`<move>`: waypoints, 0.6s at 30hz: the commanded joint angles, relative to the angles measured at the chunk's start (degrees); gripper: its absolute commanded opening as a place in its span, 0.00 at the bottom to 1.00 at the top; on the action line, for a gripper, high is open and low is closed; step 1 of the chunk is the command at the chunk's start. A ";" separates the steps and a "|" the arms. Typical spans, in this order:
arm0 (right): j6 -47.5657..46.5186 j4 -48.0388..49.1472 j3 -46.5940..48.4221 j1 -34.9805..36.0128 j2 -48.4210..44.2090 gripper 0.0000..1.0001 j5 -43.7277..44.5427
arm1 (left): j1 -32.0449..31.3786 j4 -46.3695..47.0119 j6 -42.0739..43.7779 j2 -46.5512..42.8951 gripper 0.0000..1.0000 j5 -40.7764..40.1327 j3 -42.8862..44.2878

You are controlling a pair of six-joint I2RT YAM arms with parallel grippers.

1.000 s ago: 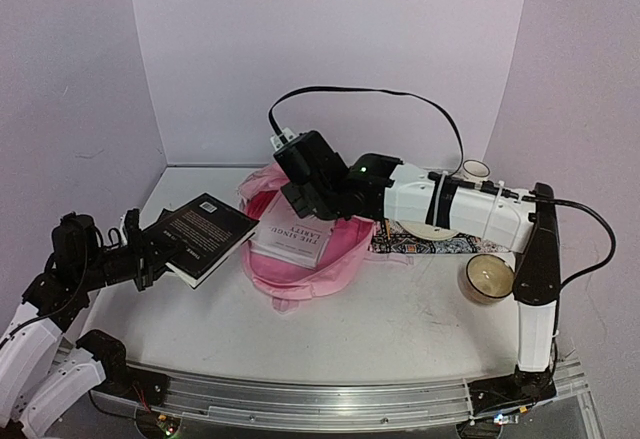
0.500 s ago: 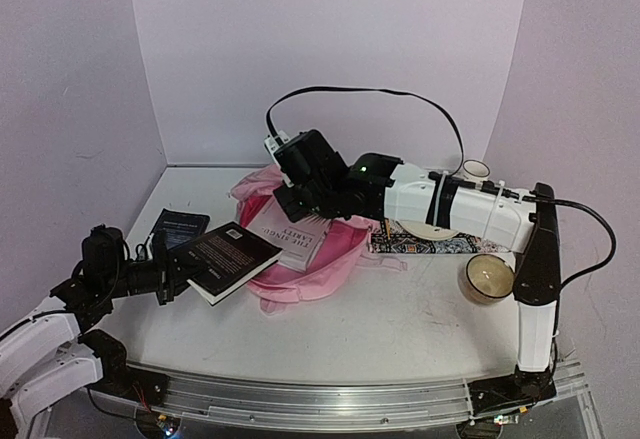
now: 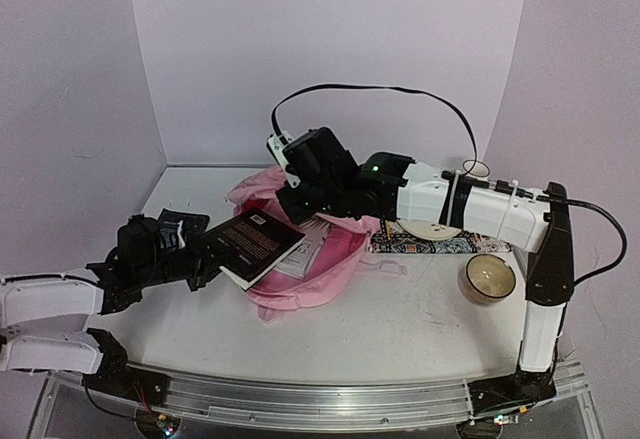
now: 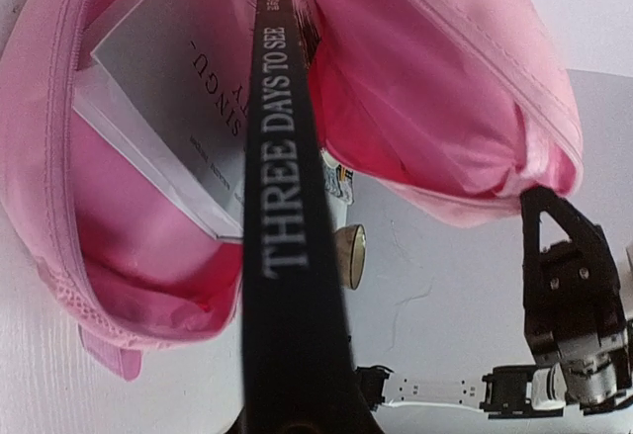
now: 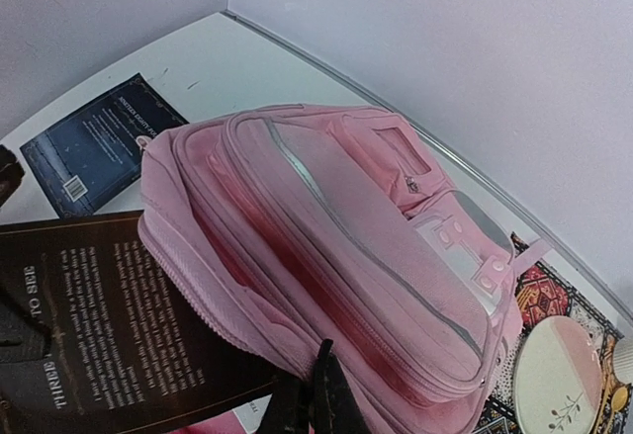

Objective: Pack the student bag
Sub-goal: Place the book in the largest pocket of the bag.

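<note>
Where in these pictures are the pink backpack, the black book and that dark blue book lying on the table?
Pink backpack (image 5: 346,217), right wrist view, zipped outer panel.
Black book (image 3: 258,247), top external view, middle of cover.
Dark blue book (image 5: 94,147), right wrist view, middle of cover.

Soft, even, lilac-tinted light fills every view, shadows are faint, and the white table (image 4: 59,394) washes out in the left wrist view.

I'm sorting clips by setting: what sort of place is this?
Probably a robotics lab booth: plain lilac walls enclose a white table, an aluminium rail runs along its near edge, and a soft pink fabric backpack lies staged there.
</note>
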 commanded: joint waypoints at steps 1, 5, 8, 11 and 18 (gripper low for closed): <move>1.70 6.71 0.21 0.80 -5.49 0.00 -1.21 | -2.07 18.69 -2.39 9.07 0.05 -4.20 4.46; 1.97 6.71 -0.02 0.90 -5.74 0.00 -1.63 | -6.42 21.00 -0.68 17.10 0.04 -10.62 8.50; 2.11 6.71 0.09 0.92 -5.86 0.00 -2.11 | -7.91 21.71 -0.46 21.81 0.05 -14.29 11.65; 2.28 8.16 0.06 1.00 -5.91 0.00 -2.57 | -8.64 22.26 -1.38 25.93 0.05 -17.79 14.24; 2.68 8.21 -0.60 1.03 -6.16 0.00 -2.17 | -10.30 23.12 -3.28 35.14 0.05 -24.48 20.45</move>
